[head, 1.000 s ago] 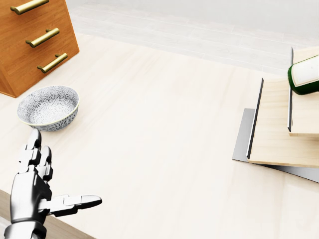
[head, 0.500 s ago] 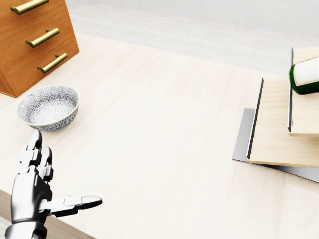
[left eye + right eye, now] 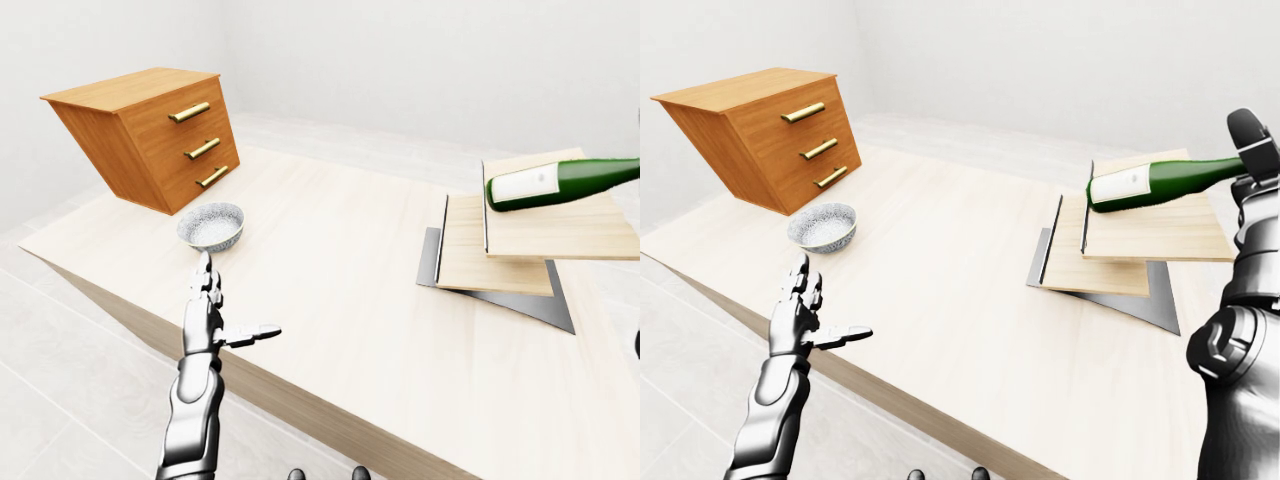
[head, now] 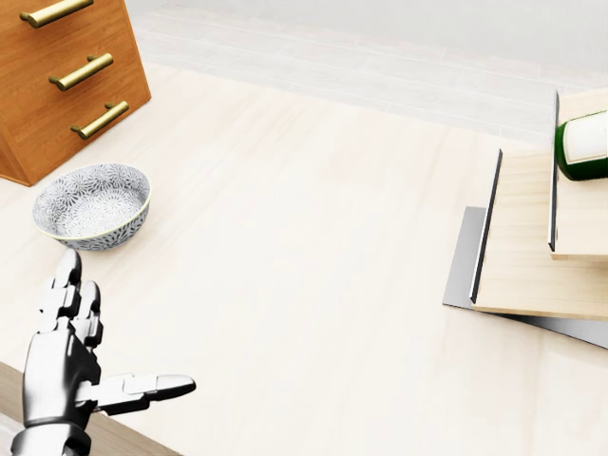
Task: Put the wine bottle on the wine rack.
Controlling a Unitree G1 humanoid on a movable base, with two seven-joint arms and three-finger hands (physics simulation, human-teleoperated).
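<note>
The right hand (image 3: 1252, 150) holds the wine bottle (image 3: 1160, 183) by its neck, though its grip is unclear, lying level just above the stepped wine rack (image 3: 1140, 235), apparently to lay it down flat, while the left hand (image 4: 71, 356) hovers open and idle over the worktop (image 4: 304, 247) edge.

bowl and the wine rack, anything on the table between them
Nothing: in the left-eye view, only bare tabletop runs from the bowl to the wine rack.

Green wine bottle (image 3: 1160, 183), white label, lying sideways across stepped wooden wine rack (image 3: 1145, 238).
</note>
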